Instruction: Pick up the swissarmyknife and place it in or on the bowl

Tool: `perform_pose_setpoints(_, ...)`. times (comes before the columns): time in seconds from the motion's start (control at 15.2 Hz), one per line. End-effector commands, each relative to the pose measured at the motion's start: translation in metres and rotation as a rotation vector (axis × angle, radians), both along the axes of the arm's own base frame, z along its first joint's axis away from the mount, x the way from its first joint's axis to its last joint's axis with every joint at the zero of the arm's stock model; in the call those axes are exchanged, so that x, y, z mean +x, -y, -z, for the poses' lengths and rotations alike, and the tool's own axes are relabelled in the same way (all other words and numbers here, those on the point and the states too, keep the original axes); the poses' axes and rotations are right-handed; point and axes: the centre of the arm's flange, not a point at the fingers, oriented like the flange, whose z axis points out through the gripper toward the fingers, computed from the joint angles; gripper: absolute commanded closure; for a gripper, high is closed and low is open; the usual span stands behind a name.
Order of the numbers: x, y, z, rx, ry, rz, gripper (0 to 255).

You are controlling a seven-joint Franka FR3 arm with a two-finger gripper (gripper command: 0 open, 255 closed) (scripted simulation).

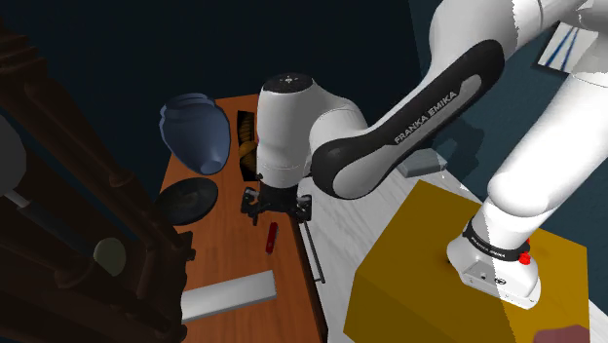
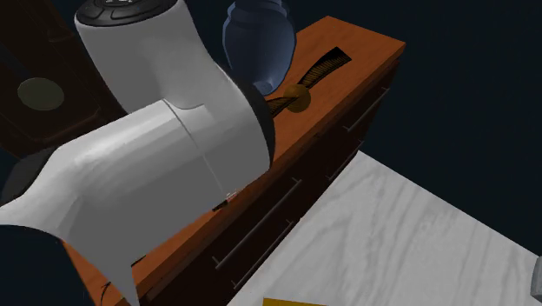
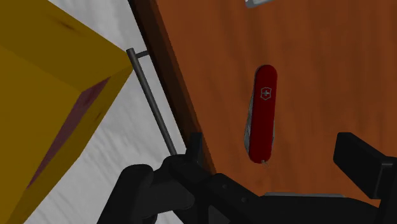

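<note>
The swiss army knife (image 3: 263, 114) is red with a white cross emblem and lies flat on the brown wooden top (image 3: 318, 63). In the wrist view my gripper (image 3: 277, 156) is open, its fingertips (image 3: 359, 159) wide apart, and the knife's near end lies in the gap without touching either finger. From the shoulder view the gripper (image 1: 279, 207) hangs just above the knife (image 1: 272, 237). The dark bowl (image 1: 187, 202) stands on the same top, toward the shoulder view's left of the gripper.
A blue vase (image 1: 198, 132) stands behind the bowl. A flat grey slab (image 1: 229, 295) lies near the top's front end. The dresser's edge and a drawer handle (image 3: 153, 102) run beside the knife, and the yellow stand (image 1: 458, 263) sits beyond them.
</note>
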Motion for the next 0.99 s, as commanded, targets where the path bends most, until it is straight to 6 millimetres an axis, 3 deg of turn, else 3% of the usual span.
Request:
perform_pose_setpoints(0.0, 0.004, -0.004, 0.011, 0.004, 0.005, 0.014, 0)
perform_pose_setpoints(0.4, 0.009, -0.007, 0.040, 0.004, 0.005, 0.014, 0)
perform_pose_setpoints(0.86, 0.009, -0.007, 0.040, 0.004, 0.005, 0.014, 0)
perform_pose_setpoints(0.92, 0.009, -0.007, 0.040, 0.004, 0.005, 0.014, 255)
